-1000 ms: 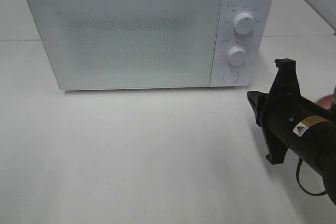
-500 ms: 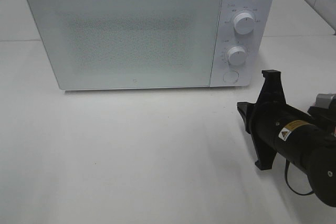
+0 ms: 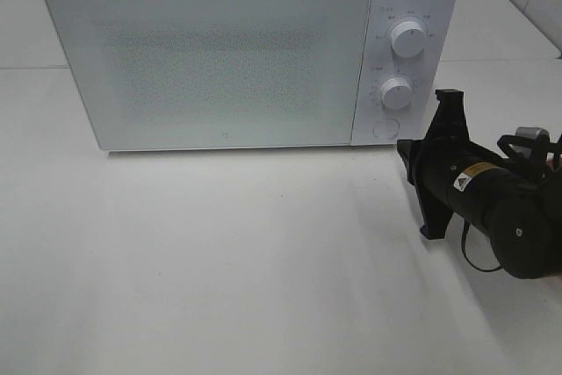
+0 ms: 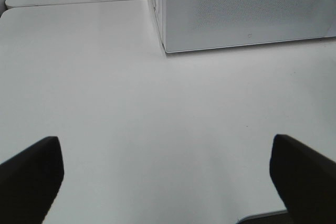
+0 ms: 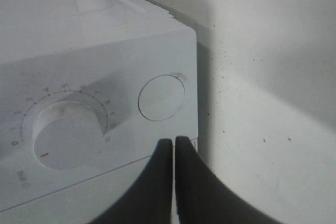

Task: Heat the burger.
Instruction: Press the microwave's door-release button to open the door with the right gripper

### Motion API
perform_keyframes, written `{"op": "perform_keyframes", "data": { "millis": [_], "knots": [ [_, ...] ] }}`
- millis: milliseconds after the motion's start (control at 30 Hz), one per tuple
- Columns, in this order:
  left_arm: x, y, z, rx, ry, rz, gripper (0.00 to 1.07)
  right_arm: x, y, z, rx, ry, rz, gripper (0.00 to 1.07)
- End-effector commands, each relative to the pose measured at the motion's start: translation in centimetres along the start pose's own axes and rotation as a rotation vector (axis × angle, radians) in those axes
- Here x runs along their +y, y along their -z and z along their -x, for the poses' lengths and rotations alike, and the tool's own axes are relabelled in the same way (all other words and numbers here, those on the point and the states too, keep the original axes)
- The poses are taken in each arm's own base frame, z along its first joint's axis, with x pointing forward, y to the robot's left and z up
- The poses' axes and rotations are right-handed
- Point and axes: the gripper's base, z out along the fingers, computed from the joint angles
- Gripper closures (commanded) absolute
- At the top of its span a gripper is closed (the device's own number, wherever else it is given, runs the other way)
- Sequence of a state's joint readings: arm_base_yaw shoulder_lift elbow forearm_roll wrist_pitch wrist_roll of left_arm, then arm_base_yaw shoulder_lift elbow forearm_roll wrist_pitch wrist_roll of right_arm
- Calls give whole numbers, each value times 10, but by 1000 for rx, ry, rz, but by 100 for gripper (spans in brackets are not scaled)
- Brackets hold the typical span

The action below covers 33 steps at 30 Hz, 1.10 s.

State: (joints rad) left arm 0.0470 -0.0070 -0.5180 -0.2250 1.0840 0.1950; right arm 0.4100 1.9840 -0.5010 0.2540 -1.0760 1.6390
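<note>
The right claw (image 3: 407, 154) hangs near the round button (image 3: 385, 128) of the closed white microwave (image 3: 211, 59).

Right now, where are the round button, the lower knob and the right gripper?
round button (image 5: 161, 98): right wrist view, centre of its face.
lower knob (image 3: 397, 93): exterior high view, its centre.
right gripper (image 5: 174, 142): right wrist view, between shut fingertips.

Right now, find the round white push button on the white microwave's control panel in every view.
Exterior high: the round white push button is lowest on the white microwave's control panel, under the lower round white dial.
Left wrist: not in it; only the microwave's lower front corner shows.
Right wrist: mid-picture, just beyond the shut right claw.
Shared landmark: that dial, beside the button in both.
</note>
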Motion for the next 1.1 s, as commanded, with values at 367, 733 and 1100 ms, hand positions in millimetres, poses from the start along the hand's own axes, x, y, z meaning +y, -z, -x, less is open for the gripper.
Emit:
{"op": "perform_keyframes", "data": {
  "millis": [367,733,1100],
  "knots": [
    [0,2,0,-26,3,7,6,4,-33,0,13,7,27,107],
    [0,2,0,-26,2,7,6,1,-52,-3,5,18,14,107],
    [0,2,0,-26,2,7,6,5,-64,0,-53,39,86,107]
  ]
}}
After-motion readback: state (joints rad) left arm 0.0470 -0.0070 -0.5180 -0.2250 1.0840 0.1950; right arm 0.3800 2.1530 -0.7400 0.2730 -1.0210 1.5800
